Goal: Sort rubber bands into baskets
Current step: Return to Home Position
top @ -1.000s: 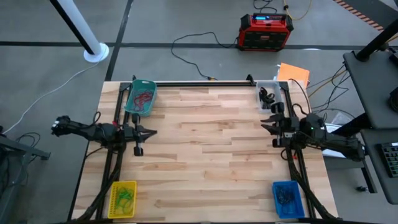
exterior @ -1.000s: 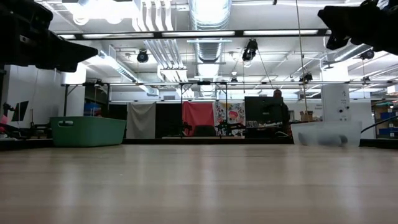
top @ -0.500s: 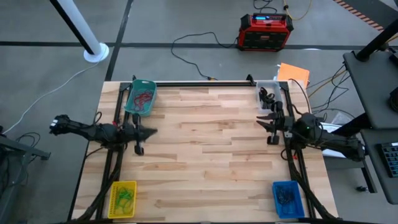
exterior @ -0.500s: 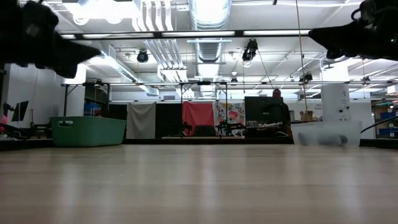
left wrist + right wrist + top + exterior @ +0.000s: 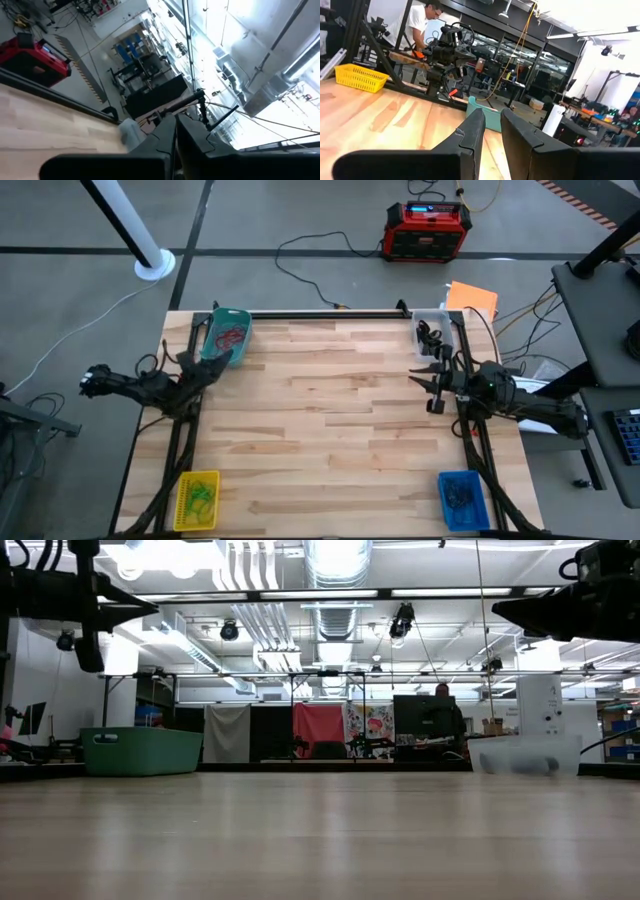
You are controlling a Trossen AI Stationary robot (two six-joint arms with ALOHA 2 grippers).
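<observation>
The four baskets stand at the table's corners. The teal basket (image 5: 226, 337) at the far left holds red rubber bands (image 5: 232, 336). The clear basket (image 5: 432, 333) at the far right holds black ones. The yellow basket (image 5: 197, 500) at the near left holds green ones, and the blue basket (image 5: 462, 498) at the near right holds dark ones. My left gripper (image 5: 218, 363) is shut and empty above the table's left edge, just short of the teal basket. My right gripper (image 5: 492, 122) hovers by the right edge, near the clear basket. A narrow gap shows between its fingers, with nothing in it.
A red-and-black box (image 5: 428, 230) and cables lie on the floor beyond the far edge. An orange sheet (image 5: 472, 298) lies past the far right corner. A person in a white shirt (image 5: 417, 25) stands beyond the table's left side.
My left gripper has rolled about its own axis, tipped up and risen a little. Its fingers now slant toward the teal basket. My right gripper has rolled slightly and tipped down toward level. Neither gripper has opened or shut.
</observation>
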